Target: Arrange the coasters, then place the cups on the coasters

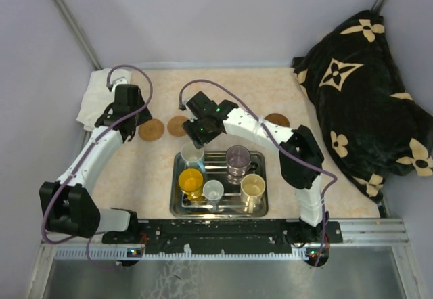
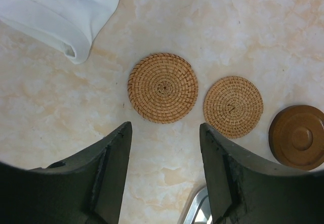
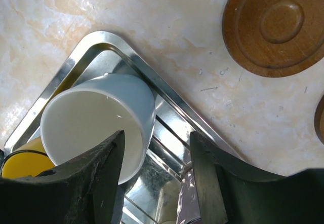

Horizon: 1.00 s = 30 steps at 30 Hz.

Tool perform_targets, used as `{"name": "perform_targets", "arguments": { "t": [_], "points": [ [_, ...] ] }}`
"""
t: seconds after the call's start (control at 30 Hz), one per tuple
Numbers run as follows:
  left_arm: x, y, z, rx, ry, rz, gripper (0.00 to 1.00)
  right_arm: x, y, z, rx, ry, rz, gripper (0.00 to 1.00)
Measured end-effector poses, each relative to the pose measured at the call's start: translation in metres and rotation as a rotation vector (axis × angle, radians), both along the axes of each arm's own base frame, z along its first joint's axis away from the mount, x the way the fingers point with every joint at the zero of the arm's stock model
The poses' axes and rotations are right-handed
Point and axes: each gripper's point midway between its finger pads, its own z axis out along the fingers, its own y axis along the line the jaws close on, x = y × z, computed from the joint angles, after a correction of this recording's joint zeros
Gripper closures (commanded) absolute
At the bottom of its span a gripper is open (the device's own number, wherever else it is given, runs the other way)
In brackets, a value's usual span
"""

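Five cups stand in a steel tray (image 1: 177, 208): light blue (image 1: 192, 155), purplish-grey (image 1: 237, 158), yellow (image 1: 191, 180), small grey-white (image 1: 213, 191) and cream (image 1: 253, 189). My right gripper (image 3: 157, 143) is open over the light blue cup (image 3: 98, 122); one finger hangs over its mouth, the other outside its wall. Two woven coasters (image 2: 162, 87) (image 2: 233, 106) and a brown wooden coaster (image 2: 297, 137) lie on the table ahead of my left gripper (image 2: 164, 133), which is open and empty. Another brown coaster (image 1: 276, 120) lies further right.
A folded white cloth (image 1: 95, 96) lies at the back left corner. A black blanket with cream flowers (image 1: 365, 89) fills the right side. The tray's corner (image 2: 197, 209) shows just below the left fingers. Walls close the table at the back and sides.
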Motion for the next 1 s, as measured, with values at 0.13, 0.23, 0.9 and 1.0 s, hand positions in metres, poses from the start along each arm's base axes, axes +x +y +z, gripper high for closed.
{"name": "perform_targets", "arguments": {
  "t": [0.13, 0.23, 0.9, 1.0],
  "points": [
    [0.000, 0.000, -0.001, -0.007, -0.001, 0.013, 0.39, -0.005, 0.000, -0.009, -0.016, 0.032, 0.020, 0.46],
    [-0.001, 0.001, -0.001, -0.017, -0.009, 0.030, 0.41, -0.007, 0.001, -0.013, -0.017, 0.046, 0.033, 0.47],
    [-0.008, 0.005, 0.003, -0.037, -0.035, 0.071, 0.43, -0.003, 0.013, -0.051, -0.069, 0.108, 0.085, 1.00],
    [-0.008, 0.006, 0.003, -0.035, -0.035, 0.074, 0.43, -0.004, 0.014, -0.051, -0.067, 0.109, 0.090, 1.00]
  ]
}}
